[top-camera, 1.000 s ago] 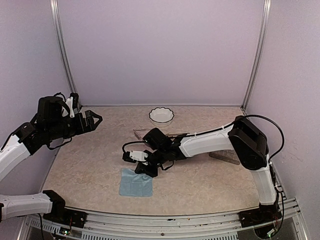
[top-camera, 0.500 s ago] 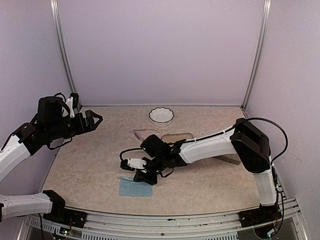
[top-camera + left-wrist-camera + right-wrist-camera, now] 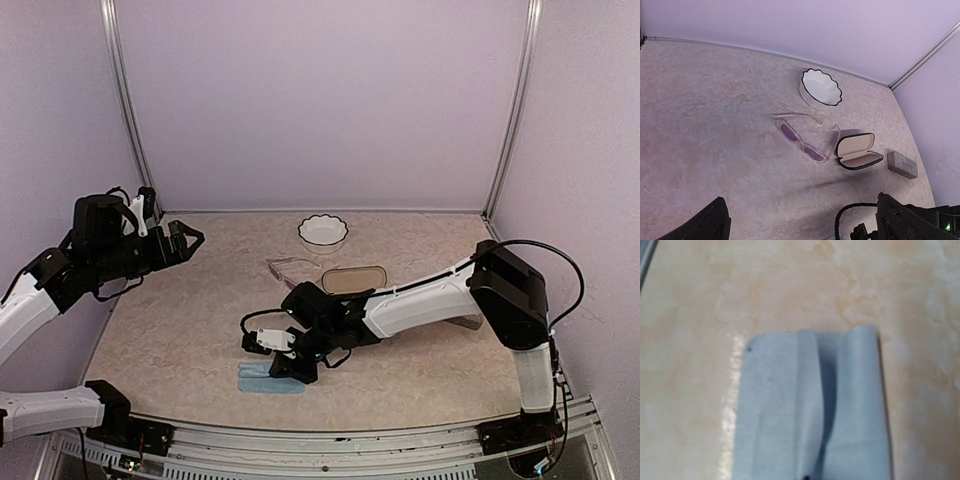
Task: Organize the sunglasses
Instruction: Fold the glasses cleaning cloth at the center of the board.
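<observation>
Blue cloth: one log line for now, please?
left pincer open, raised | right pincer shut at creased blue cloth | pink sunglasses beside open case
</observation>
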Robot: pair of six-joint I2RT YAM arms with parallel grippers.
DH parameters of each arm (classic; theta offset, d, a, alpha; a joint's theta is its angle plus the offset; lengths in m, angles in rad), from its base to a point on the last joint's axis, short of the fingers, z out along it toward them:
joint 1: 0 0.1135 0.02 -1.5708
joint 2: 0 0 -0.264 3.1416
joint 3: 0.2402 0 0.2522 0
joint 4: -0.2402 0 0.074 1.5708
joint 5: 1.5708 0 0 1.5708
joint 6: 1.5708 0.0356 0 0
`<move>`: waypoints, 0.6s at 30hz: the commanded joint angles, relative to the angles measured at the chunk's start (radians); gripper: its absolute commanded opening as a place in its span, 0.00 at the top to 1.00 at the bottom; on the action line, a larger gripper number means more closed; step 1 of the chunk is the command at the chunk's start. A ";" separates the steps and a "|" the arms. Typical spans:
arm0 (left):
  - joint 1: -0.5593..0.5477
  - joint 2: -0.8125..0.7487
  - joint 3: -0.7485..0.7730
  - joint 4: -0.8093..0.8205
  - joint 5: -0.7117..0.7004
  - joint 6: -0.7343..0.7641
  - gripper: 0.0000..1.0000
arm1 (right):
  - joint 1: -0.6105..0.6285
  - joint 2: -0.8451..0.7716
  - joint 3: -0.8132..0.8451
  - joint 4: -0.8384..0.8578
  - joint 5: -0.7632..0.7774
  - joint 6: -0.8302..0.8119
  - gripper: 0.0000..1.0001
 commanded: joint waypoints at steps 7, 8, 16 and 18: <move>0.005 -0.023 -0.018 0.025 0.015 -0.002 0.01 | 0.031 -0.043 -0.001 0.028 0.001 0.042 1.00; 0.005 -0.024 -0.019 0.024 0.015 -0.002 0.01 | 0.033 -0.041 0.001 0.026 0.003 0.044 1.00; 0.006 -0.034 -0.027 0.023 0.016 -0.001 0.01 | 0.045 -0.022 0.007 0.014 0.005 0.048 1.00; 0.005 -0.036 -0.027 0.022 0.018 -0.001 0.01 | 0.049 -0.019 0.008 0.010 0.000 0.050 1.00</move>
